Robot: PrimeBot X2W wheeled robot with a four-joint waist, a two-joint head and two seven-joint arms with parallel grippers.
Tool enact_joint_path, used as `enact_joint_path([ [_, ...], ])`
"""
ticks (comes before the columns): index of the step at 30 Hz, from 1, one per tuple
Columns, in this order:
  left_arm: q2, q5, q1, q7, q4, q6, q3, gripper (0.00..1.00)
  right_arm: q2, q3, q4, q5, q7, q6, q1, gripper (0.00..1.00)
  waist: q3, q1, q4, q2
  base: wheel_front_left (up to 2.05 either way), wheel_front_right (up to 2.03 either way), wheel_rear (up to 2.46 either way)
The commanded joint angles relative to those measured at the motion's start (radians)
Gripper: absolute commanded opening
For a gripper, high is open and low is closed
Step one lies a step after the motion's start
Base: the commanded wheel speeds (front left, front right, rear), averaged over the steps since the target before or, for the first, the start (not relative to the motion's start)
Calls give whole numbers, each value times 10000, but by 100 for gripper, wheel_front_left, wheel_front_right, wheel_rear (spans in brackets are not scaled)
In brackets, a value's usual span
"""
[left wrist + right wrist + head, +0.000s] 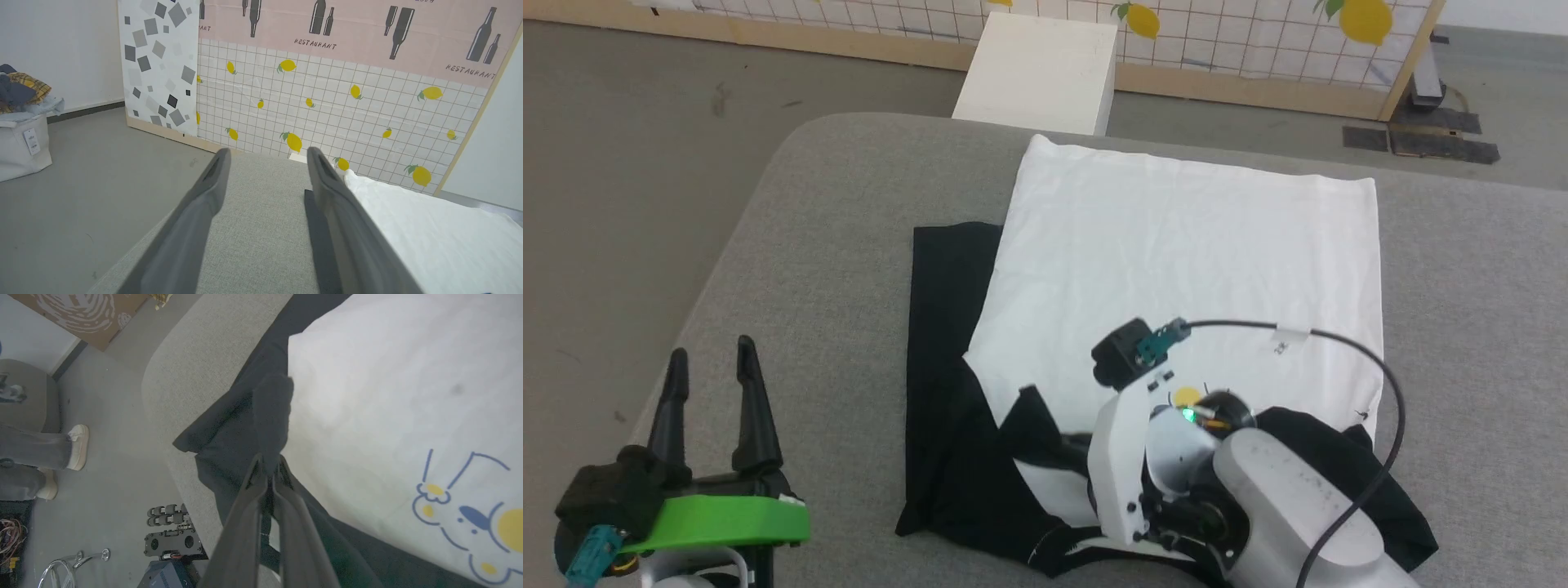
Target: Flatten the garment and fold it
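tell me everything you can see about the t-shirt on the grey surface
The garment is a white T-shirt in soft, thin-looking cloth, with black sleeves and a yellow-and-blue cartoon print on the chest. It lies on the grey fabric surface, hem at the far side, its white body mostly flat with faint creases. One black sleeve spreads flat beside the body; the near end is rumpled. The right pincer is shut on a fold of black cloth there.

the word "restaurant" was printed in dark capitals on the pink backdrop band (359,24), under the bottle silhouettes, legible in two places. the tag (31,141) on the white bag (16,157) and the label (1290,333) on the cable (1233,324) could not be read.
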State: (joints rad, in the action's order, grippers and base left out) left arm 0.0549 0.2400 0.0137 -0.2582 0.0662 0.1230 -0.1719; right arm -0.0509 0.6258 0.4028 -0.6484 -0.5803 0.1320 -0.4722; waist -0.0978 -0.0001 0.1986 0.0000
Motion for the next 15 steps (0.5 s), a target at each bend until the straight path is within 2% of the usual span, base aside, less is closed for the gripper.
enact_joint_path([
  [1, -45, 201, 44, -36, -99, 70, 97, 100, 4, 156, 329, -392, 224, -13, -80, 0, -78, 1, 56, 0, 0, 0, 0],
  [3, -45, 228, -33, -36, -173, 71, 185, 100, 4, 419, 828, -652, 456, -13, -192, 0, -120, 1, 95, 0, 0, 0, 0],
  [4, -45, 240, -61, -36, -214, 71, 226, 100, 5, 538, 1001, -715, 572, -13, -263, 31, -137, 1, 111, 0, 0, 0, 0],
  [5, -45, 249, -94, -36, -251, 71, 260, 100, 5, 596, 1157, -926, 749, -13, -319, 100, -152, 1, 122, 0, 0, 0, 0],
  [11, -46, 249, -68, -36, -394, 69, 199, 100, 5, 506, 1033, -2298, 1779, -13, -906, 100, -72, 1, -72, 0, 0, 0, 0],
  [15, -46, 228, 14, -36, -469, 69, 137, 100, 6, -481, 833, -2563, 2882, -13, -1254, 100, 74, 1, -325, 0, 0, 0, 0],
])
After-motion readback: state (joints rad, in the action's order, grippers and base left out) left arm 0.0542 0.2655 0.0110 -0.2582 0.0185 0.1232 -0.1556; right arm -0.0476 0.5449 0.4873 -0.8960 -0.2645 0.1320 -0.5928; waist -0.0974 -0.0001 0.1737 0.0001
